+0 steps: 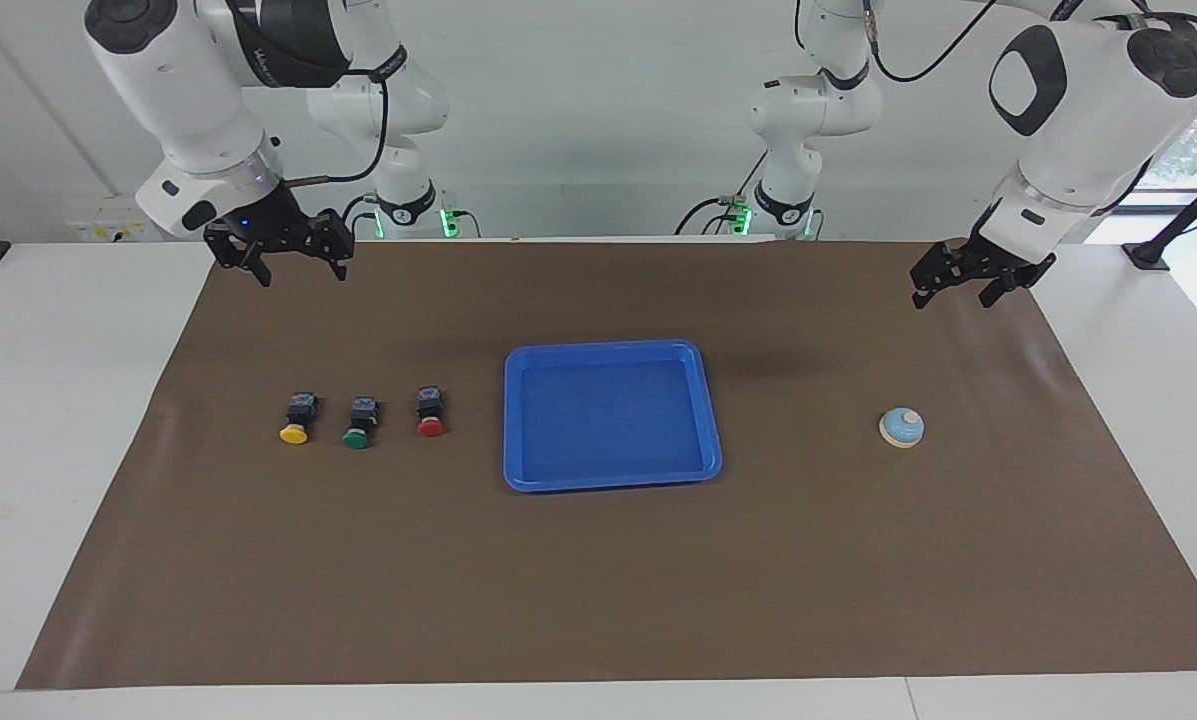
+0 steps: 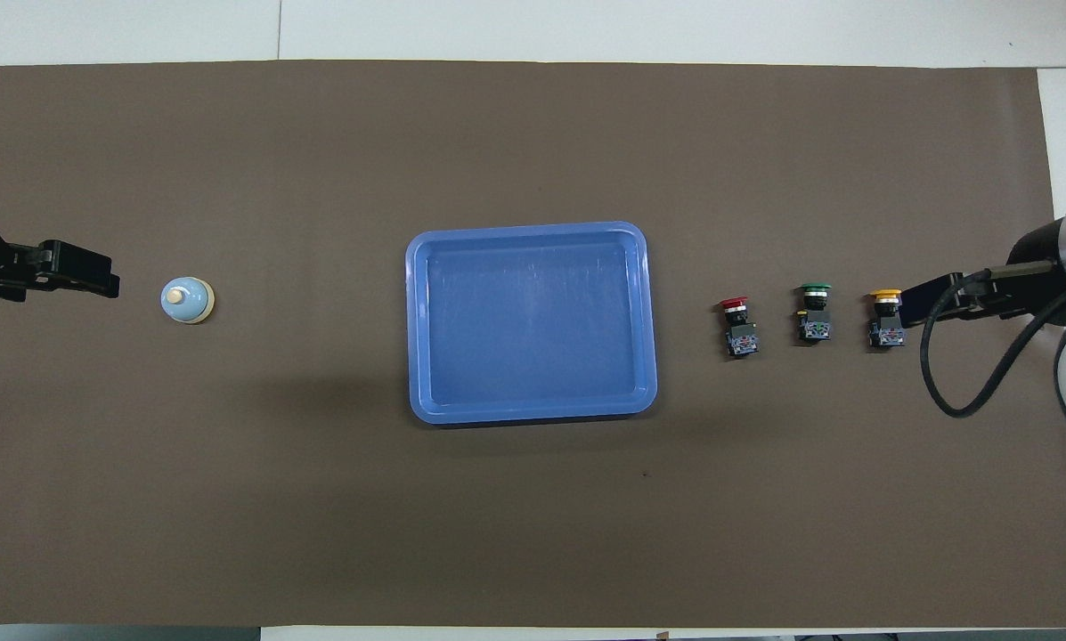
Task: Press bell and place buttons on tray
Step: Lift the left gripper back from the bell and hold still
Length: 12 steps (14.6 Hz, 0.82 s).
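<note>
Glossy rectangular tray (image 1: 613, 482) (rounded corners) beside 3 round-capped buttons (image 1: 357, 422).

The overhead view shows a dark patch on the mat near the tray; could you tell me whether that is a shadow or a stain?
Overhead view: soft-edged shadow beside the tray on the mat; facing view: similar soft patch there, so likely shadow.
</note>
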### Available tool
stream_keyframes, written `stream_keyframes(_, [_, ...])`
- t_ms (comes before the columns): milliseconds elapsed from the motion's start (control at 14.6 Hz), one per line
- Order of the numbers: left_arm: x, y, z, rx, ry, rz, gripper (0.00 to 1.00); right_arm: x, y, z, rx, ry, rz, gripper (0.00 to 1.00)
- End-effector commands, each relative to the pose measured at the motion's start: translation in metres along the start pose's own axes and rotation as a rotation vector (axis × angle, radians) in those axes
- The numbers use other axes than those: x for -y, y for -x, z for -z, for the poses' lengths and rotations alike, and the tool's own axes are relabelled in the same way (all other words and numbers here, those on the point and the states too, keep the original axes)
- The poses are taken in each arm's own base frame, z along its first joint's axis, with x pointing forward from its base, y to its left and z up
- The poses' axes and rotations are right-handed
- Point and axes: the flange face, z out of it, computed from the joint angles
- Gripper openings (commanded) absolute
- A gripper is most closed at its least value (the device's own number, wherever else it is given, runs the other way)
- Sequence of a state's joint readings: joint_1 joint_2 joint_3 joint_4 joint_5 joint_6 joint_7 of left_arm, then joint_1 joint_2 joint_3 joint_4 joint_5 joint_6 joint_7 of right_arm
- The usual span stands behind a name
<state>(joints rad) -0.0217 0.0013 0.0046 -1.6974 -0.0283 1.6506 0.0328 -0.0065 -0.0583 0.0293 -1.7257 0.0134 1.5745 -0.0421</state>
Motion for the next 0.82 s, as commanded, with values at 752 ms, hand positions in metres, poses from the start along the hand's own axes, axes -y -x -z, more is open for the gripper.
stream_keyframes(752, [0.007,-0.006,0.008,-0.018,0.0,0.017,1.0,-0.014,0.004,-0.001,0.011,0.0,0.024,1.0])
